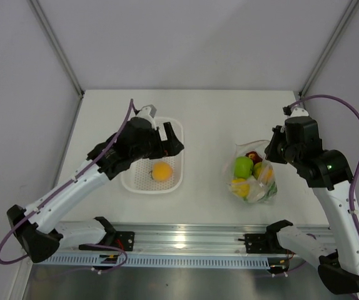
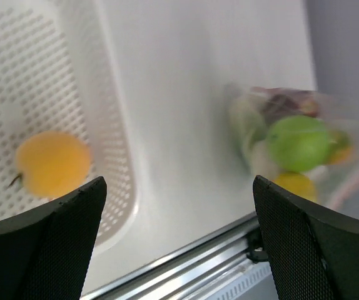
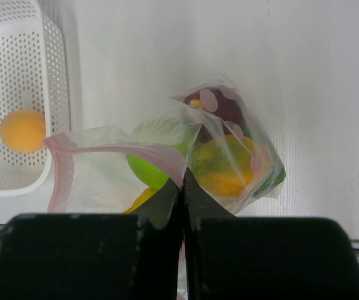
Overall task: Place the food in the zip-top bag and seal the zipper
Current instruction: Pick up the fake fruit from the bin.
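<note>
The clear zip-top bag point(image 1: 254, 181) lies right of centre and holds a lime-green fruit point(image 1: 243, 167), a dark red apple point(image 1: 252, 156), yellow-orange fruits and some green-white lettuce. My right gripper point(image 1: 271, 152) is shut on the bag's pink zipper strip point(image 3: 136, 150) and holds the mouth up and open toward the left point(image 3: 183, 179). One orange-yellow fruit point(image 1: 162, 171) lies in the white perforated basket point(image 1: 174, 128). My left gripper point(image 1: 169, 142) is open and empty above the basket's far right part. In the left wrist view point(image 2: 179, 244) that fruit point(image 2: 53, 162) is at lower left.
The basket point(image 3: 51, 75) stands left of the bag with bare table between them. An aluminium rail point(image 1: 186, 240) runs along the table's near edge. Grey walls enclose the back and sides.
</note>
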Robot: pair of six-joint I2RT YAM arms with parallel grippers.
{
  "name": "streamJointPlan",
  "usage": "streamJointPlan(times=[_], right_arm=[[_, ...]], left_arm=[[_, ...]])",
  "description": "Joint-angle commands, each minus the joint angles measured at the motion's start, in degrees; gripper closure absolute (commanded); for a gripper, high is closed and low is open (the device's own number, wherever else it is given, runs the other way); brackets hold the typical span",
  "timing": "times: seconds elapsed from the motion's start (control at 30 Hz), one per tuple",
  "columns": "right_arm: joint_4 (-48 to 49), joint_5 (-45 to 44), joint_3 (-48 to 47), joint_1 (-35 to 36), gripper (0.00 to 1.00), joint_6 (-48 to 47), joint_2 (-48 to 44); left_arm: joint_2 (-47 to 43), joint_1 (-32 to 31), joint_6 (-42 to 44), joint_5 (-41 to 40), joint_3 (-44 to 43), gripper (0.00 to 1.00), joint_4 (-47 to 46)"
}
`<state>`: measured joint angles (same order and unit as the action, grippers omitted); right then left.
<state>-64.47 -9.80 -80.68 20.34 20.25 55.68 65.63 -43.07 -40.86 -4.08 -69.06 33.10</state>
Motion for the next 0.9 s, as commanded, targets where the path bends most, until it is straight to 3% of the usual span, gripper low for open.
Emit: streamJointPlan(times=[0.0,0.47,0.87], right_arm=[[2.8,0.5,-0.2,-0.3,1.0,-1.4,-0.4],[2.6,1.8,0.0,-0.2,1.0,-1.0,-1.2],[3.1,2.4,1.3,-0.3,1.0,-0.7,-1.2]], left_arm=[[1.9,2.9,-4.1,-4.8,4.4,0.01,9.2],[12.7,4.9,-7.5,-7.2,9.8,0.01,9.6],[22.4,5.3,-4.9,-7.3,6.8,0.0,4.7]])
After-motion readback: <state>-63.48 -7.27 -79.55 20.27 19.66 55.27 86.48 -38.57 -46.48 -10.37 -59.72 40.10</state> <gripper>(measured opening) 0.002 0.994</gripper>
